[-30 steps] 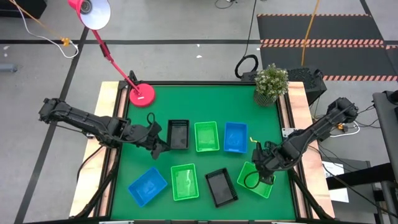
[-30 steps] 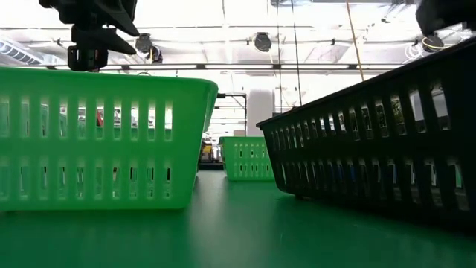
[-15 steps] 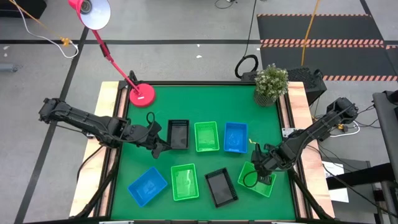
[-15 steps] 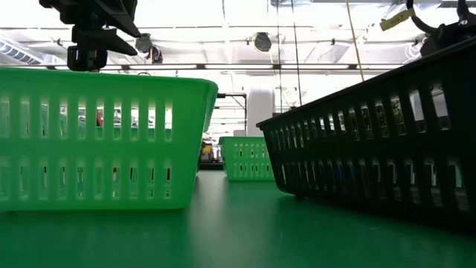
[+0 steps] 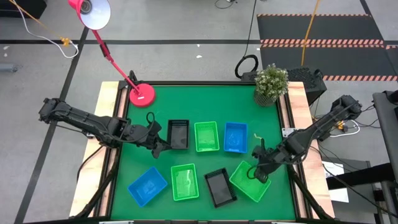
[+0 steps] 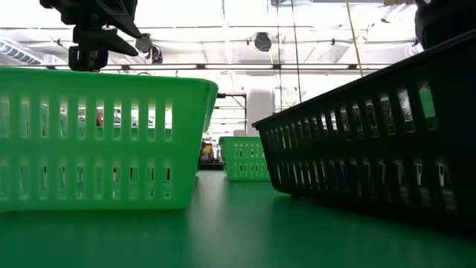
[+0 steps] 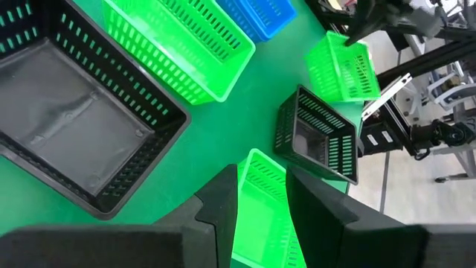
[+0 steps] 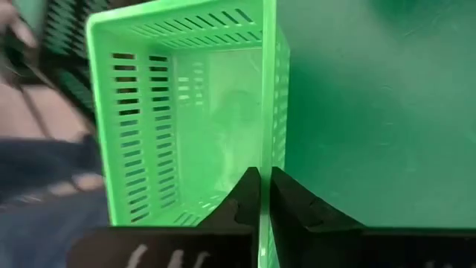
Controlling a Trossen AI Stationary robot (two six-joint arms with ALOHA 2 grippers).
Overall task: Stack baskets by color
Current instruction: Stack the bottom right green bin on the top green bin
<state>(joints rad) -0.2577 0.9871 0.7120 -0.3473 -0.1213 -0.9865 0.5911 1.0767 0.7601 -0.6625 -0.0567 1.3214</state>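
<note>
Green perforated plastic basket pinched by its wall in closed right gripper, near right of surface. Best lifted level, then nested squarely into another green basket. Left gripper partly open, holding nothing, beside black basket.

Near green basket, black basket beside it, another green basket beyond

Overhead view evenly lit and bright, soft short shadows under the arms on the green-topped desk. Low view strongly backlit: ceiling lights blown out, near bright green perforated plastic basket and black perforated plastic basket soft, out of focus. Right wrist view has motion smear along one edge; the green there is glary, slightly washed out.
</note>
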